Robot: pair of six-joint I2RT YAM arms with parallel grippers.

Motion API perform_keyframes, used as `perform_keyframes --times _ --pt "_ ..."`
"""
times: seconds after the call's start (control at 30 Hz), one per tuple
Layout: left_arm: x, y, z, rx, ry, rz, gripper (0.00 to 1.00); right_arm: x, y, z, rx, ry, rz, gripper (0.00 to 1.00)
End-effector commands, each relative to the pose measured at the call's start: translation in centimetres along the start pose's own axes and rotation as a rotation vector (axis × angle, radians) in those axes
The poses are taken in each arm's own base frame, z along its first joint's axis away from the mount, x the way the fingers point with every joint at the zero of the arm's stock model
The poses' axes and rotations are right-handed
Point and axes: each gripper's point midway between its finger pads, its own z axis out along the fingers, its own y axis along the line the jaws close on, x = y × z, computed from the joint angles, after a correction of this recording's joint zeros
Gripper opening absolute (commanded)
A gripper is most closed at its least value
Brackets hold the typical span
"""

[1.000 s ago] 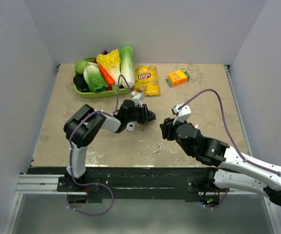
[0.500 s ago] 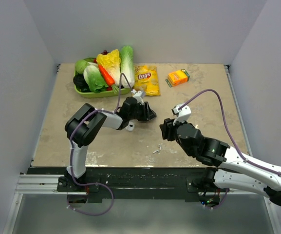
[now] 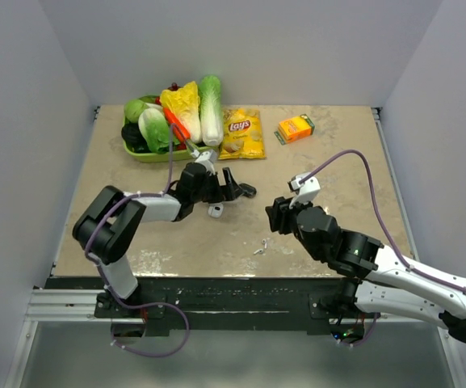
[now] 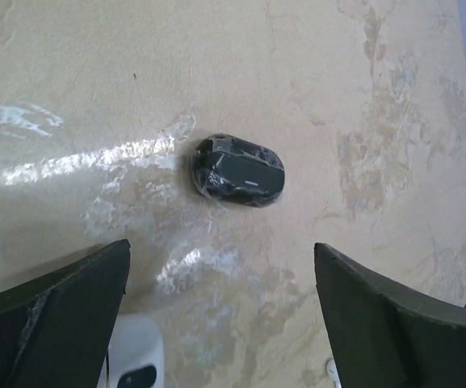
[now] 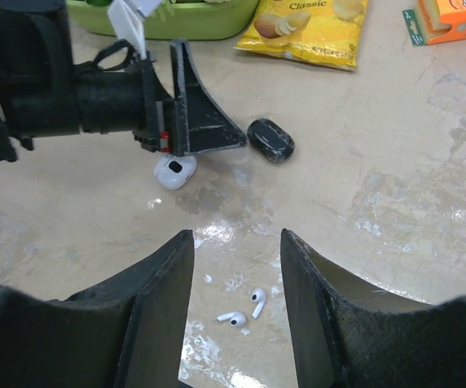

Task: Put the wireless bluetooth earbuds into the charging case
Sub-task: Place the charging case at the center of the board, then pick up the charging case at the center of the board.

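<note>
**Earbuds loose on the table, both claws empty**

Two white stemmed earbuds point(image 5: 233, 318) are seen lying side by side near the front edge of the table point(image 3: 337, 162), at mid-width. Farther back sits a white charging case point(image 5: 174, 171). Just beyond it, a closed black oval case point(image 4: 238, 170) is framed by the wide-spread, released left gripper point(image 4: 221, 246). The right gripper point(image 5: 235, 236) is held parted and empty.

Two white earbuds point(image 5: 233, 318), one white charging case point(image 5: 174, 171) and one black oval case point(image 5: 270, 139) are counted. One yellow chips bag point(image 5: 309, 28), one orange box point(image 5: 459, 18) and one green tray point(image 5: 200, 31) are also seen; its piled vegetables point(image 3: 182, 105) cannot be counted surely.
</note>
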Motion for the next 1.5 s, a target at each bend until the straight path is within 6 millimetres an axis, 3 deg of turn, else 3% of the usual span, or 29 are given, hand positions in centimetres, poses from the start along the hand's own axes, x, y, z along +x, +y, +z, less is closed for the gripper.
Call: perform_keyframes --times 0.0,0.07,0.1,0.17,0.23,0.27,0.33,0.4,0.43,0.47,0.5,0.53,0.6,0.63,0.73,1.0,1.47 --pt "-3.2 -0.5 -3.8 -0.081 -0.128 -0.038 1.00 -0.5 -0.4 0.1 0.014 -0.053 0.052 0.50" --pt "-3.5 0.8 -6.2 -0.135 -0.221 -0.077 1.00 -0.3 -0.5 0.2 0.018 -0.057 0.056 0.50" --pt "-4.5 0.0 -7.1 -0.088 -0.297 -0.127 1.00 -0.2 -0.5 0.2 0.017 -0.059 0.056 0.50" --pt "-3.6 1.5 -9.4 -0.116 -0.352 -0.218 1.00 -0.1 -0.4 0.3 0.014 -0.057 0.057 0.50" --pt "-3.0 1.1 -10.0 -0.107 -0.312 -0.190 1.00 0.0 -0.4 0.4 0.014 -0.057 0.057 0.50" --pt "-1.4 2.3 -10.1 -0.175 -0.243 -0.176 1.00 0.3 -0.2 0.6 0.008 -0.049 0.051 0.50" --pt "-0.6 2.6 -11.0 -0.179 -0.260 -0.143 0.98 0.5 -0.1 0.7 0.006 -0.050 0.052 0.50" --pt "0.1 2.2 -11.9 -0.174 -0.299 -0.094 0.87 0.9 0.1 1.0 -0.001 -0.039 0.046 0.50" --pt "-0.3 2.7 -12.5 -0.219 -0.340 -0.085 0.71 1.1 0.2 1.1 -0.003 -0.035 0.046 0.49" --pt "0.6 3.4 -12.5 -0.265 -0.308 -0.070 0.61 1.4 0.3 1.2 -0.004 -0.030 0.043 0.49" --pt "0.6 3.7 -12.5 -0.290 -0.310 -0.070 0.54 1.8 0.4 1.5 -0.001 -0.019 0.039 0.48" --pt "0.4 3.9 -12.4 -0.306 -0.309 -0.066 0.41 2.1 0.5 1.7 -0.007 -0.013 0.037 0.48" --pt "0.8 4.3 -12.0 -0.327 -0.291 -0.065 0.32 2.7 0.8 2.2 -0.006 -0.001 0.031 0.47" --pt "1.0 4.4 -11.9 -0.325 -0.281 -0.061 0.15 3.1 0.9 2.4 -0.005 0.009 0.030 0.47" --pt "1.7 3.9 -11.0 -0.310 -0.252 -0.031 0.00 4.2 0.9 2.9 0.002 0.036 0.023 0.45" --pt "4.3 5.1 -8.6 -0.320 -0.155 -0.019 0.00 4.3 1.2 2.8 -0.016 0.040 0.033 0.42" --pt "3.7 5.6 -6.3 -0.306 -0.141 -0.035 0.00 4.8 0.8 2.7 -0.004 0.048 0.030 0.42"
